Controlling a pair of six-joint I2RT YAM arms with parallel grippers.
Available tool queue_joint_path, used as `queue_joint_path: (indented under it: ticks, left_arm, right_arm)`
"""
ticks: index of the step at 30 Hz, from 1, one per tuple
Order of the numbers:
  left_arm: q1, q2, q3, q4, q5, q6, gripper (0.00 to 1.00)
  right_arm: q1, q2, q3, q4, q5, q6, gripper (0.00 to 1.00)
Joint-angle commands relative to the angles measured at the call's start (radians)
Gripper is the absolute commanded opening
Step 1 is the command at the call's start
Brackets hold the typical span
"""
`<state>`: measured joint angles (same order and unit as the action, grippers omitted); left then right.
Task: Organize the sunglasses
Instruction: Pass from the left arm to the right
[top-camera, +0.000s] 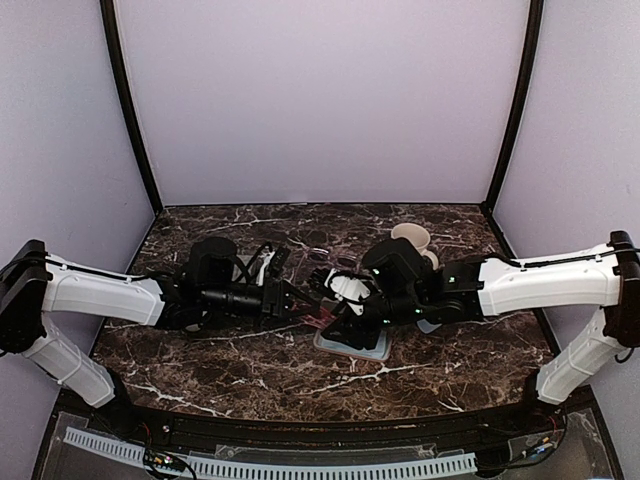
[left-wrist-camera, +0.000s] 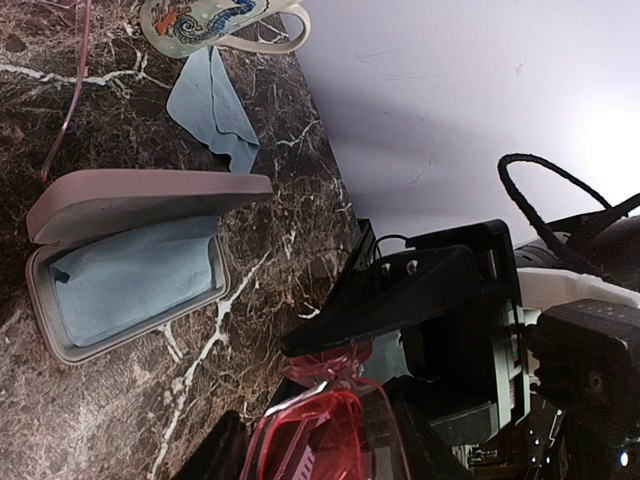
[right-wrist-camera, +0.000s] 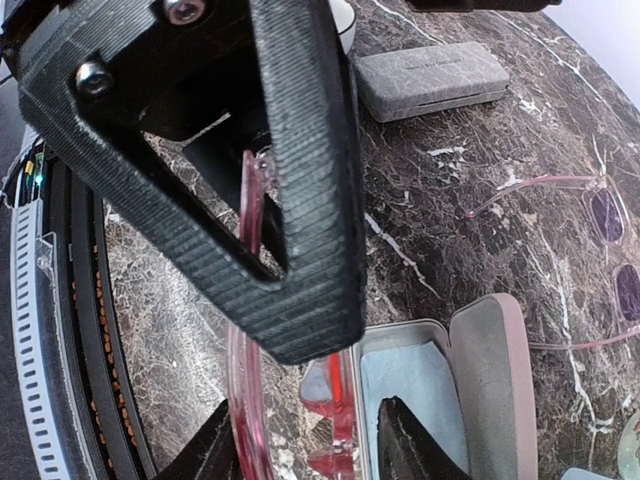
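Dark marble table (top-camera: 250, 370): we see L gripper (left-wrist-camera: 315, 455) pinch red sunglasses & R gripper (right-wrist-camera: 310, 445) closing on them by open pink case (left-wrist-camera: 130, 200); grey case (right-wrist-camera: 430, 80), mug (top-camera: 412, 240), blue cloth (left-wrist-camera: 215, 105), thin pair (right-wrist-camera: 600, 215) nearby

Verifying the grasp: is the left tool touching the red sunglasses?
Touching. The left wrist view shows the left tool with its two fingers holding the frame of the red sunglasses, with no gap between them.

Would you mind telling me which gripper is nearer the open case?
Right: the right gripper hangs at the edge of the open case; the left gripper stands off to one side.
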<state>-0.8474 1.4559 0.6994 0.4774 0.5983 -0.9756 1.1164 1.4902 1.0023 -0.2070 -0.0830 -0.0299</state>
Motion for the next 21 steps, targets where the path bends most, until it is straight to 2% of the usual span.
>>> queue_joint_path:
  ticks: [1,7,13,21]
  left_arm:
    - [-0.007,-0.006,0.020,0.004,0.022,0.017,0.23]
    - [-0.008,0.000,0.021,0.003,0.022,0.015,0.25]
    - [-0.007,0.001,0.015,0.007,0.017,0.009,0.34]
    - [-0.007,-0.006,-0.003,0.016,0.006,0.007,0.57]
  right_arm:
    - [-0.007,0.005,0.030,0.002,-0.002,-0.007,0.43]
    - [-0.008,-0.003,0.026,-0.002,0.004,-0.004,0.36]
    - [-0.011,-0.017,0.010,-0.007,0.012,0.002,0.30]
    - [-0.013,-0.045,-0.029,-0.010,-0.001,0.018,0.27]
